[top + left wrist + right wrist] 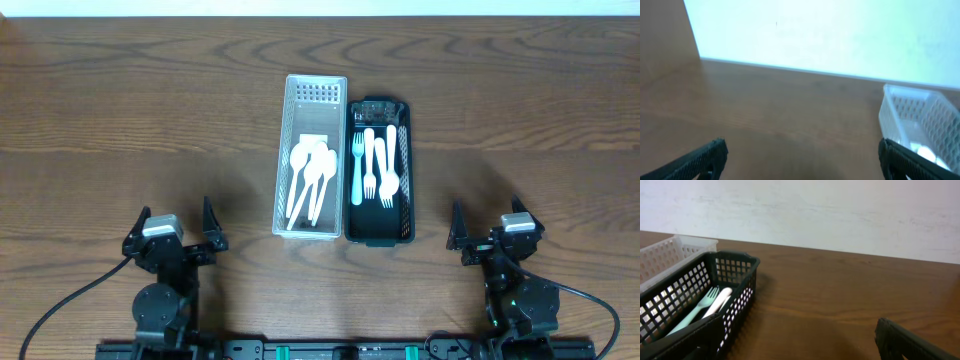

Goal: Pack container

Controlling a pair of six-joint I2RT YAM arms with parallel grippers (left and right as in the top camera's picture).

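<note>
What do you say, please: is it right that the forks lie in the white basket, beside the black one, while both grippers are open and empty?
Not quite. The forks lie in the black basket, not the white basket, which holds spoons; the overhead view shows this. The rest is right: the baskets stand side by side, and the left gripper and right gripper are open and empty.

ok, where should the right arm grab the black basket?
I'd pinch the black basket by its right long wall's rim, from above, one finger inside, one outside. That wall is thin, upright and free outside; the left wall sits close beside the white basket.
</note>
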